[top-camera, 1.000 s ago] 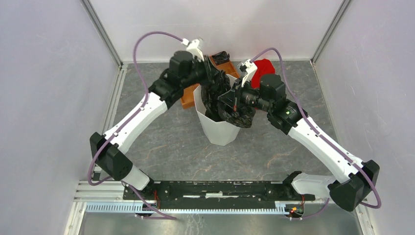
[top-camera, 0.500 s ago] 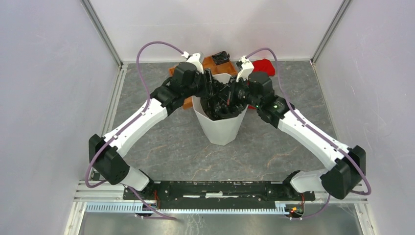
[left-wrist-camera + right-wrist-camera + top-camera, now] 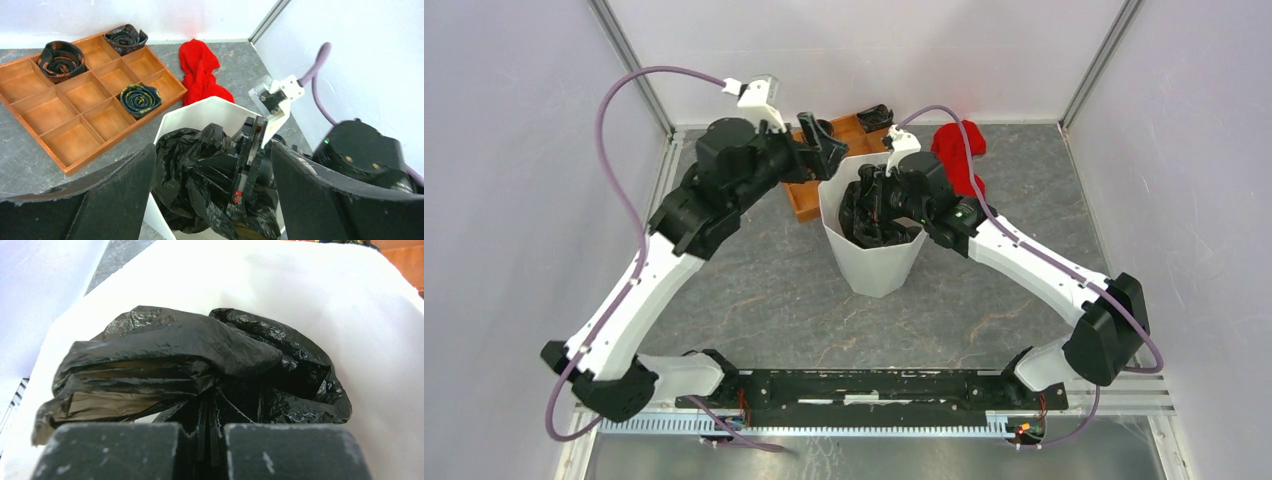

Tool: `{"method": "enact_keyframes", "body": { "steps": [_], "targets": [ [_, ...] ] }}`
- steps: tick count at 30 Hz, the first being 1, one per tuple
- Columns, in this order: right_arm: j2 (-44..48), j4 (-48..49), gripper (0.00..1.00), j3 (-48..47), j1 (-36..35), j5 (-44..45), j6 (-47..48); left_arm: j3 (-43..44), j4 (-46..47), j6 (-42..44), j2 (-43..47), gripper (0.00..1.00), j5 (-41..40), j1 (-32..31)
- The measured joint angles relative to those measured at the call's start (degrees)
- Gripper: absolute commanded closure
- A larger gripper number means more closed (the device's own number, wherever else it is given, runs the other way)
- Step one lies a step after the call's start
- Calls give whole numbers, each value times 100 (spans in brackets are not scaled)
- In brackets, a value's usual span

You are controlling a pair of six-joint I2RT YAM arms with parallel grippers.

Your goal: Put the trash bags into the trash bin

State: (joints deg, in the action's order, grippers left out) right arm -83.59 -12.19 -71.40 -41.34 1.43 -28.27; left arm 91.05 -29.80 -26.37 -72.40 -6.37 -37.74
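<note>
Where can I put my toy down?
The grey tabletop is bare in front of the white bin and right of the red cloth. Crowded: behind the bin by the tray, and inside it, with the black bag and right gripper.

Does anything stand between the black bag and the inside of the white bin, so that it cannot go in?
Nothing visible does. The black bag lies bunched inside the white bin, with the right gripper shut on it. The open left gripper hangs beside the rim, over the tray, not across the opening.
</note>
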Motion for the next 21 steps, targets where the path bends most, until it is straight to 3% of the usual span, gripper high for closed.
{"method": "enact_keyframes", "body": {
  "steps": [7,12,19,21],
  "targets": [
    [269,-192,99,-140,-20,-166,258,-756,271,-232,833,6,623,0],
    [817,81,98,-177,-20,-450,310,-1397,713,-761,938,12,1316,0],
    [949,352,96,-175,-20,-645,306,-1484,1294,-1257,573,36,1665,0],
    [949,382,96,-175,-20,-673,308,-1484,1429,-1355,481,38,1703,0]
  ]
}}
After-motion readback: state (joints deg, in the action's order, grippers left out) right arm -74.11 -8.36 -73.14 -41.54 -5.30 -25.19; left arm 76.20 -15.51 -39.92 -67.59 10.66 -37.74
